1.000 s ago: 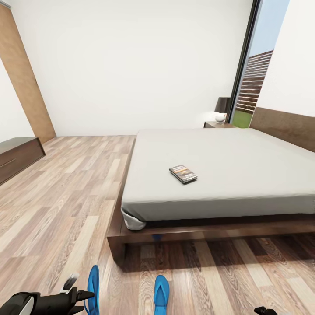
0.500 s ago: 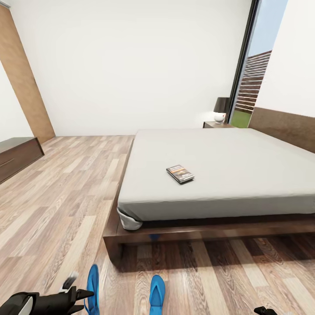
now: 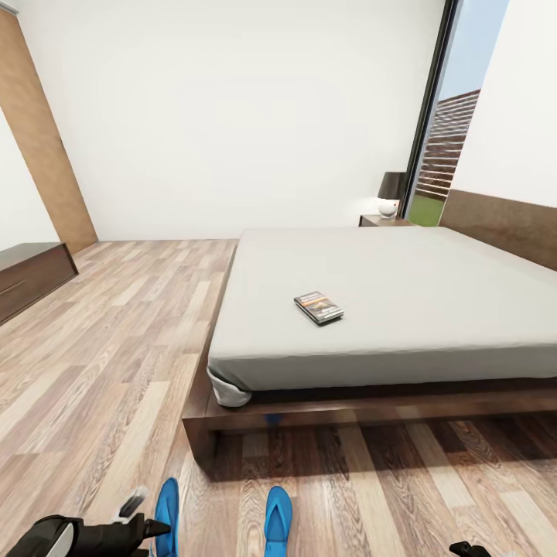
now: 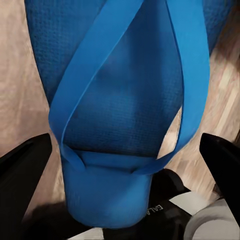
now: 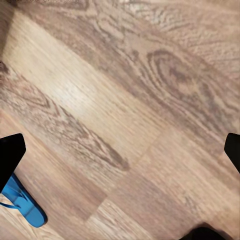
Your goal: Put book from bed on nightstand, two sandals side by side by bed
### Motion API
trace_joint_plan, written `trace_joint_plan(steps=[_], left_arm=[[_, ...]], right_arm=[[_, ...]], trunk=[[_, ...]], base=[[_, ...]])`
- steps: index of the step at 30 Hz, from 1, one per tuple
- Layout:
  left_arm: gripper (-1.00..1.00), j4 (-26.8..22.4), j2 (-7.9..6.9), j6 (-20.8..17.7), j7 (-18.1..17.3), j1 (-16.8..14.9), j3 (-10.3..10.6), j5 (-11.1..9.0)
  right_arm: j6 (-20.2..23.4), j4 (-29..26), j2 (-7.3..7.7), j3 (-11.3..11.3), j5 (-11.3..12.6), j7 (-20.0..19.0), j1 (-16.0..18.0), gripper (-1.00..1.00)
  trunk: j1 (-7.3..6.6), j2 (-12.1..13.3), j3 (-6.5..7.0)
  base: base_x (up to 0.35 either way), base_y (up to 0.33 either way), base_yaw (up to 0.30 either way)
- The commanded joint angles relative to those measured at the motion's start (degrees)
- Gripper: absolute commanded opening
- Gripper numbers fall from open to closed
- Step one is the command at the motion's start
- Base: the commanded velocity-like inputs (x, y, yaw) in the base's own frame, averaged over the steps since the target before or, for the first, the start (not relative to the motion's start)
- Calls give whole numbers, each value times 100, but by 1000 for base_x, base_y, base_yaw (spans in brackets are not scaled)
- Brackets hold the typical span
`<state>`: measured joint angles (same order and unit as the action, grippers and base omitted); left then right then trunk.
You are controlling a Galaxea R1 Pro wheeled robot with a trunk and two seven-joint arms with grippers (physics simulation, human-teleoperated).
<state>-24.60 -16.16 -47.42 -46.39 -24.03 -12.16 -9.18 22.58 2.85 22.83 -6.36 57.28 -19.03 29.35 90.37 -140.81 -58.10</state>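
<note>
I see the big bed (image 3: 402, 302) on the wood floor (image 3: 116, 363), with the small nightstand (image 3: 381, 220) at its far corner by the headboard and the book (image 3: 319, 307) lying flat on the mattress near the foot edge. Two blue sandals are just past the foot of the bed: one sandal (image 3: 277, 517) lies alone on the floor, and the other sandal (image 3: 166, 514) is held up between my left fingers (image 3: 147, 529), which are closed on it. My right fingers (image 5: 120, 150) are spread wide over bare floor and hold nothing.
</note>
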Motion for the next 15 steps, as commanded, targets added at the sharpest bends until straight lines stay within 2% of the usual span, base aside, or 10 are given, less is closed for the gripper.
trace_joint_plan(steps=[1,2,8,10,12,15], left_arm=[[-100,-6,116,-21,142,2,-18,15],[-100,-9,177,-21,230,4,-17,14],[-100,-25,775,-14,1099,-23,-15,16],[-100,-26,1072,-5,1486,-38,-12,39],[-100,-27,1264,16,1841,-48,-9,41],[-100,-27,1469,90,2307,-81,-7,30]], right_arm=[[25,18,1,-53,50,-37,9,100],[31,17,1,-52,55,-36,9,100],[65,14,7,-54,101,-33,9,100],[60,8,30,-12,134,-38,9,100],[54,-9,50,11,161,-57,9,100],[58,-72,103,37,261,-97,9,100]], trunk=[[-1,-2,-5],[-1,-2,-5],[-1,-2,-5],[-1,-2,-5],[-1,-2,-5],[-1,-2,-5]], base=[[0,0,0],[0,0,0],[0,0,0],[0,0,0],[0,0,0],[0,0,0]])
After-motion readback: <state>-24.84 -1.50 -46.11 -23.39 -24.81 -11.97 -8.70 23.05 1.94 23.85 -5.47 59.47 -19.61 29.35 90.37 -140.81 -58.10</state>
